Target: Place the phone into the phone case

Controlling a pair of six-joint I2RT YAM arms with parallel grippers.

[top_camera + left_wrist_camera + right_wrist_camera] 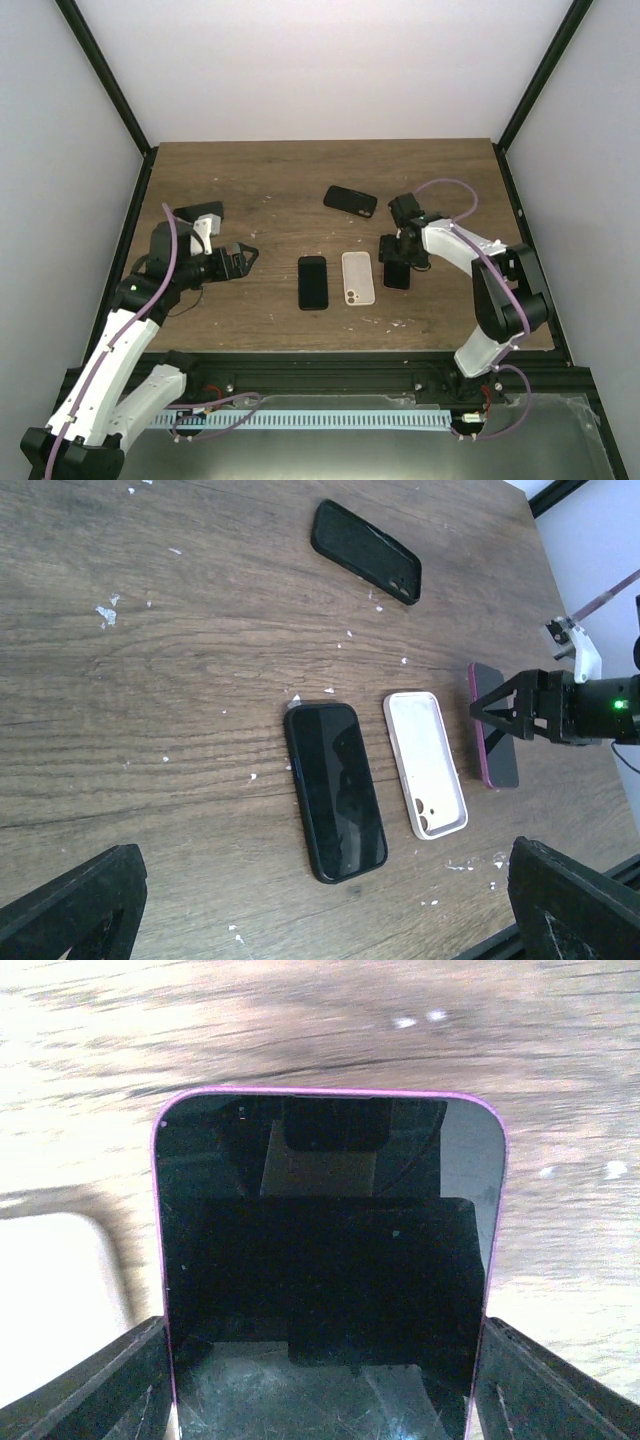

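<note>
Seemingly, right tool [325, 1392] tight on phone [325, 1250]

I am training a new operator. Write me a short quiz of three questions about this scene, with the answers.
1. True or false: the white plastic phone case lies between the black rectangular phone and the purple-edged phone.
2. Which phone does the right gripper hold? A, black; B, purple-edged.
3. Fill in: the left gripper is ____.
Key: 1 true; 2 B; 3 open.
</note>
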